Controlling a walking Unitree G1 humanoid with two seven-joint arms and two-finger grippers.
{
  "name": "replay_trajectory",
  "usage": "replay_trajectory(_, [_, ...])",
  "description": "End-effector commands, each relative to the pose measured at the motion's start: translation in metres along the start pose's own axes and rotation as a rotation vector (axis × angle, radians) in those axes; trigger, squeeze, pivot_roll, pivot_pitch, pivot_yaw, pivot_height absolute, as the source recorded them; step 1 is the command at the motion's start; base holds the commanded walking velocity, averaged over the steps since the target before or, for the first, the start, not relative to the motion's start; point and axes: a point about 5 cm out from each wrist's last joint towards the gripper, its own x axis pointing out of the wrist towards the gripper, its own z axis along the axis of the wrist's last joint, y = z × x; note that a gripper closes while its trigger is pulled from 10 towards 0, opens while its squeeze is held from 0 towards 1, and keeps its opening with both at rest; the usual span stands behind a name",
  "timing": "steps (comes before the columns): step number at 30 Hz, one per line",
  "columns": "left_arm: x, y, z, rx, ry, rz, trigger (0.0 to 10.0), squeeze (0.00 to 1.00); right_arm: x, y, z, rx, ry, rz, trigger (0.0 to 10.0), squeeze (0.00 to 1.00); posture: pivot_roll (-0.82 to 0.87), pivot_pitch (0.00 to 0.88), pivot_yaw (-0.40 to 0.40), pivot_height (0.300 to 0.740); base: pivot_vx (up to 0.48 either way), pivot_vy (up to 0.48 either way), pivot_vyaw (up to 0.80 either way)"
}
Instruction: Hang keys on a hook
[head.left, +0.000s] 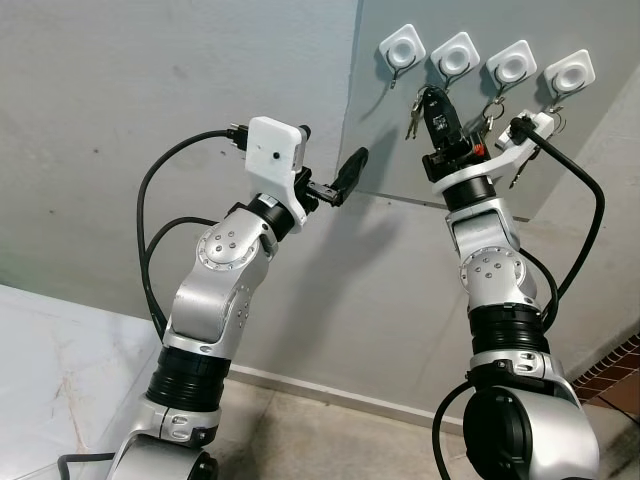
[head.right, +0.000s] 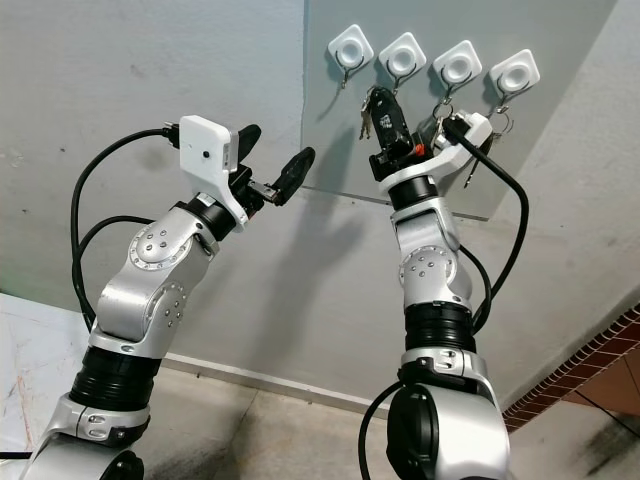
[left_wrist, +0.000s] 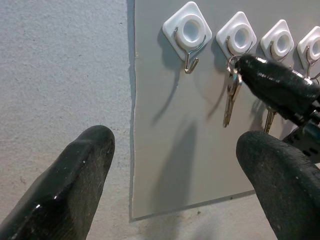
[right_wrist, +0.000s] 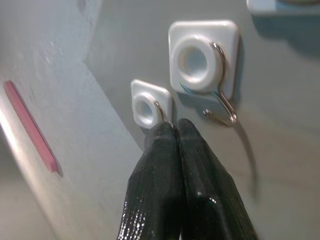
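Four white hooks sit in a row on a grey panel (head.left: 440, 170) on the wall. My right gripper (head.left: 431, 93) is raised to the second hook (left_wrist: 239, 37), its fingers (right_wrist: 200, 170) pressed shut. A small bunch of keys (left_wrist: 229, 97) hangs from its tip. The key ring (left_wrist: 232, 62) is clear of that hook's wire. My left gripper (head.right: 275, 148) is held up open and empty, left of the panel's edge and apart from the keys.
The first hook (left_wrist: 187, 32) is bare. Other keys hang from the third hook (head.left: 511, 65) and the fourth hook (head.left: 569, 72). The wall is plain grey concrete. A brick-patterned strip (head.left: 610, 365) runs at the lower right.
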Motion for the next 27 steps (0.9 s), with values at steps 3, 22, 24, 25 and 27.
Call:
replay_trajectory(3, [0.003,-0.004,0.008,0.014,-0.022,-0.017,10.0,0.0,0.0,0.002,0.007,0.008,-0.033,0.003,10.0,0.0,-0.01,0.012,-0.042,0.74,0.0,0.0,0.0])
replay_trajectory(22, [0.002,-0.002,0.008,0.011,-0.02,-0.012,10.0,0.0,0.0,-0.007,0.015,0.111,-0.102,-0.072,10.0,0.0,-0.01,0.024,-0.038,0.74,0.0,0.0,0.0])
replay_trajectory(24, [0.002,-0.002,0.008,0.011,-0.021,-0.013,10.0,0.0,0.0,-0.007,0.015,0.113,-0.104,-0.074,10.0,0.0,-0.01,0.024,-0.038,0.74,0.0,0.0,0.0])
replay_trajectory(25, [0.002,-0.002,0.008,0.011,-0.021,-0.013,10.0,0.0,0.0,-0.008,0.016,0.117,-0.108,-0.075,10.0,0.0,-0.01,0.024,-0.038,0.74,0.0,0.0,0.0])
replay_trajectory(27, [0.002,-0.002,0.008,0.011,-0.021,-0.013,10.0,0.0,-0.001,-0.008,0.016,0.126,-0.115,-0.08,10.0,0.0,-0.01,0.024,-0.038,0.74,0.0,0.0,0.0])
